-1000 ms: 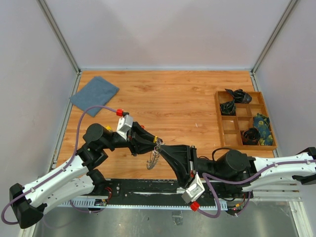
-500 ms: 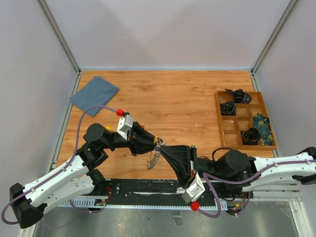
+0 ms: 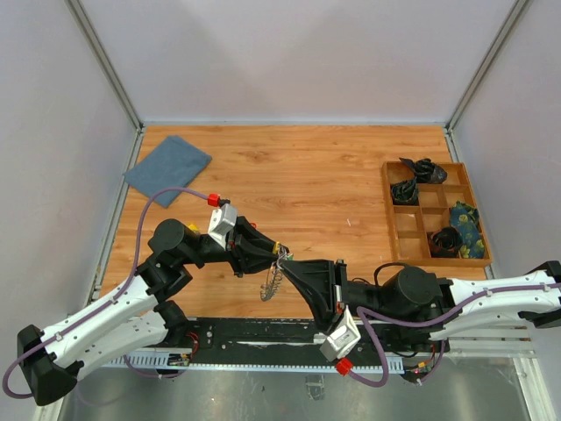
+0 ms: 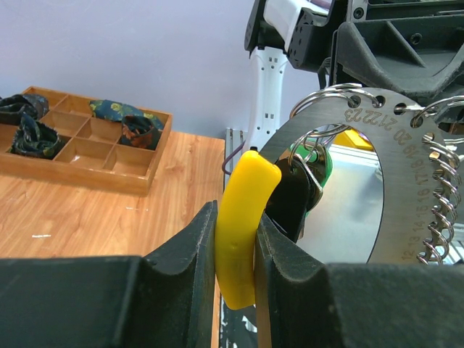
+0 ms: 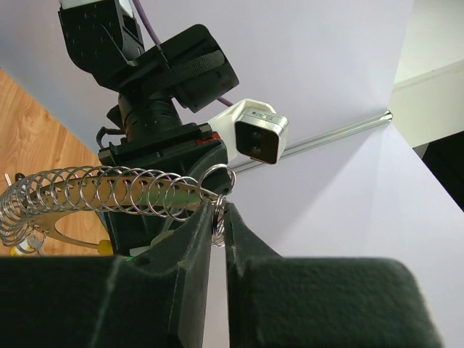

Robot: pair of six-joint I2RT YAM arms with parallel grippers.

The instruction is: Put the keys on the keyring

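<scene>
Left hand clamps the curved yellow plastic tag of the flat steel keyring, stamped 20, 21, 22, 23. The right hand, narrow, pinches a small wire loop.

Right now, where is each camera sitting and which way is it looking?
Top camera: high behind the arms, looking down at the table; both arms show, meeting at the keyring.
Left wrist: on the left arm, looking past its fingers, shut on the yellow tag, toward the tray.
Right wrist: looks up past its fingers pinching a small ring, at the left arm.
Both wrist views share the keyring.
</scene>
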